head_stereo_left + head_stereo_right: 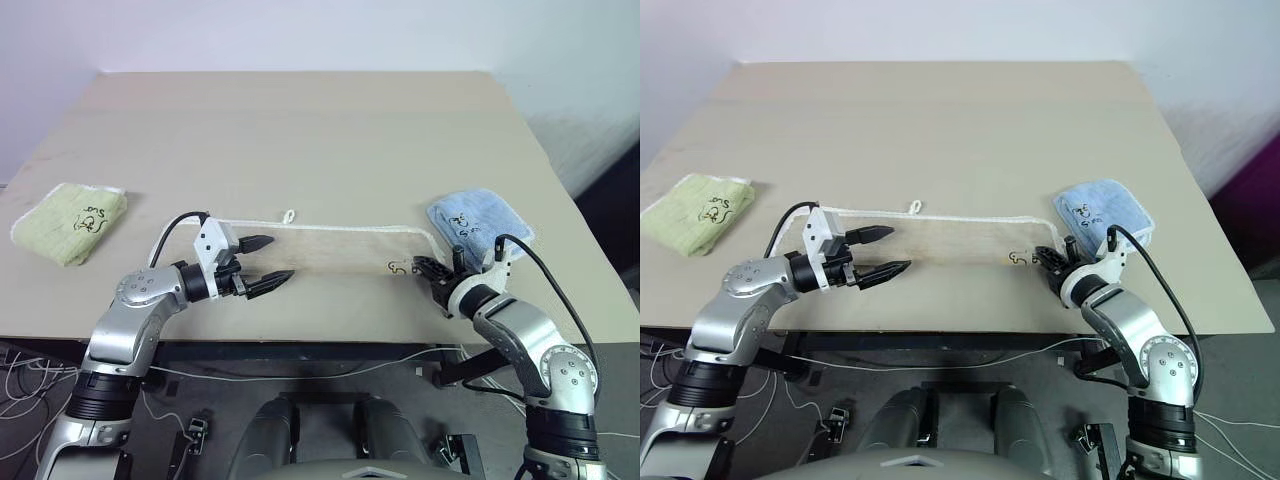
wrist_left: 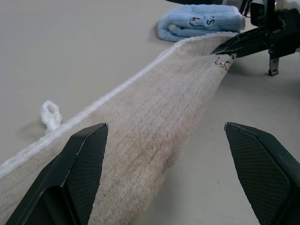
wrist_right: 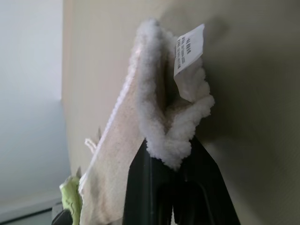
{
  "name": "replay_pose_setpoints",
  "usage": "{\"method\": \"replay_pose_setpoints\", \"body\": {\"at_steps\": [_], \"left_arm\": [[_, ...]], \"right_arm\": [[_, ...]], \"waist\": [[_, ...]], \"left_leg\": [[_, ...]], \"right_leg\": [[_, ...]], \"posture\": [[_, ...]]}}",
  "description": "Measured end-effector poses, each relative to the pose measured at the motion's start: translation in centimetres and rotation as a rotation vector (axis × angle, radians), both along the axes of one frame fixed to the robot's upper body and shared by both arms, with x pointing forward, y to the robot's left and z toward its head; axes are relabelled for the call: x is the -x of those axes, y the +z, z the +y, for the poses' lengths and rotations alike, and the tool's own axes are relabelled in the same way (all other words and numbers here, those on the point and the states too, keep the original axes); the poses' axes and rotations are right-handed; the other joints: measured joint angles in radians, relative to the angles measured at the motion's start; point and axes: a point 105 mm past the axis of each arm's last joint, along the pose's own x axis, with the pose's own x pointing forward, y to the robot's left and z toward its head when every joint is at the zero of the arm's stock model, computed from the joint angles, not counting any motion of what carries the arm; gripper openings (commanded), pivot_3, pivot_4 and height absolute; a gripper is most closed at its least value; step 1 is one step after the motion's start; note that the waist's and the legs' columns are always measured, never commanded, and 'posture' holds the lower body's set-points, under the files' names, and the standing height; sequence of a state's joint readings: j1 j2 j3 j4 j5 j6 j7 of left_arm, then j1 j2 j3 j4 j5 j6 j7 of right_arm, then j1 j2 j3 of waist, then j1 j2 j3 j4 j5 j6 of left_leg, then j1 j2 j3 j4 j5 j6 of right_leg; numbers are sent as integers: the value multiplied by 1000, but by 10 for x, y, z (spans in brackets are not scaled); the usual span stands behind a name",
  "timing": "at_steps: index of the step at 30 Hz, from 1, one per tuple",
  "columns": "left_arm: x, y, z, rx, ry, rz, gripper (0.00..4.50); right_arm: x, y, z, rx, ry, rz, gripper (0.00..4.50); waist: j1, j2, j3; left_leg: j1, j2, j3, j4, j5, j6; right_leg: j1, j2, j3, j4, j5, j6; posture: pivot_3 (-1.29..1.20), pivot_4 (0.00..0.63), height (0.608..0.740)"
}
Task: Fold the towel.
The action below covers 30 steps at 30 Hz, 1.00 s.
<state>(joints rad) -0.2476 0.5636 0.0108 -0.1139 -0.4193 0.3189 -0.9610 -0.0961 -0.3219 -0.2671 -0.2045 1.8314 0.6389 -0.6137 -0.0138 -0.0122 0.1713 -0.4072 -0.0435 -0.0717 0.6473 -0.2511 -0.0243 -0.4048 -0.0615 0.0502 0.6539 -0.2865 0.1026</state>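
Towel [image 1: 330, 250]: one; right gripper [image 1: 432, 272] fingers clamp its corner, left gripper [image 1: 262, 263] fingers spread, empty.

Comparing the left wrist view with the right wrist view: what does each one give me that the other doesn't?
Left wrist view alone: the left gripper open astride the beige towel, the folded blue towel beyond, and the towel's white hanging loop.

Right wrist view alone: a white care label on the pinched corner, and a sliver of the green towel.

Both: the beige towel and the right gripper, shut on the towel's end.
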Motion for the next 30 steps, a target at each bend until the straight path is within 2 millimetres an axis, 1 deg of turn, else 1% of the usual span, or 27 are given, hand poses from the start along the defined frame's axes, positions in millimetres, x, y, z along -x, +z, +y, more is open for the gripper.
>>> {"method": "replay_pose_setpoints", "body": {"at_steps": [2, 5, 7, 9, 11, 12, 14, 16, 19, 21, 22, 25, 30], "left_arm": [[0, 0, 0, 0, -1, 0, 4160], [0, -1, -2, -1, -5, 3, 4160], [0, -1, -2, -2, -6, 3, 4160], [0, -1, -2, -3, -6, 4, 4160], [0, -2, -1, -4, -5, 4, 4160], [0, -2, -1, -5, -5, 5, 4160], [0, -2, -2, -7, -8, 4, 4160], [0, -3, -5, -6, -14, 5, 4160], [-1, -5, -8, -5, -19, 10, 4160], [-2, -4, -9, -4, -22, 6, 4160], [-2, -3, -10, -2, -24, 3, 4160], [-2, -3, -11, 2, -20, 0, 4160], [-3, -2, -13, 15, -15, -7, 4160]], "right_arm": [[0, 4, -2, 5, -10, -9, 24], [-2, 23, -7, 30, -15, -68, 24], [-2, 35, -15, 63, -20, -105, 24], [-2, 43, -26, 103, -33, -129, 24], [-3, 52, -32, 141, -30, -158, 24], [-3, 57, -32, 159, -16, -178, 24], [-6, 72, -29, 223, 39, -245, 24], [-9, 84, -20, 317, 117, -308, 24], [-7, 85, 9, 532, 331, -383, 24], [-6, 82, 26, 608, 454, -418, 24], [-6, 80, 31, 630, 494, -431, 24], [-9, 72, 53, 770, 664, -481, 24], [-23, 53, 92, 803, 834, -527, 24]], "waist": [[0, 0, 0], [-1, 1, 0], [1, 0, 0], [1, 0, 0], [0, 0, 0], [0, 1, 0], [-4, 1, 1], [-4, 1, 1], [-2, 1, 1], [-1, 1, 1], [0, 1, 1], [0, 1, 1], [-1, 1, 1]], "left_leg": [[0, 0, 0, 0, 0, 0], [0, 0, 0, 0, 0, 0], [0, 0, 0, 0, 0, 0], [-1, 0, 0, 0, 0, 0], [-1, 0, 0, 0, 0, 0], [-1, 0, 0, 0, 0, 0], [0, 0, 0, 0, 0, 0], [0, 1, 0, 0, 0, 0], [-1, 1, 0, 0, 0, 0], [-1, 0, 0, 0, 0, 0], [-1, 0, 0, 0, 0, 0], [-1, 0, 0, 0, 0, 0], [-1, 1, 0, 0, 0, 0]], "right_leg": [[0, 0, 0, 0, 0, 0], [0, 0, 0, 0, 0, 0], [0, 0, 0, 0, 0, 0], [0, 0, 0, -1, 0, 0], [0, 0, 0, -1, 0, 0], [0, 0, 0, 0, 0, 0], [0, 0, 0, 0, 0, 0], [-1, 1, 0, -1, 0, 0], [-1, 1, 0, -1, 0, 0], [0, 0, 0, -1, 0, 0], [0, 0, 0, -1, 0, 0], [0, 0, -1, -2, 0, 0], [-2, 0, -1, -2, 0, 0]], "posture": [[0, 150, 740], [0, 150, 740], [0, 150, 740], [0, 150, 740], [0, 150, 740], [0, 150, 740], [0, 150, 740], [0, 150, 740], [0, 150, 740], [0, 150, 740], [0, 150, 740], [0, 150, 740], [0, 150, 740]]}}
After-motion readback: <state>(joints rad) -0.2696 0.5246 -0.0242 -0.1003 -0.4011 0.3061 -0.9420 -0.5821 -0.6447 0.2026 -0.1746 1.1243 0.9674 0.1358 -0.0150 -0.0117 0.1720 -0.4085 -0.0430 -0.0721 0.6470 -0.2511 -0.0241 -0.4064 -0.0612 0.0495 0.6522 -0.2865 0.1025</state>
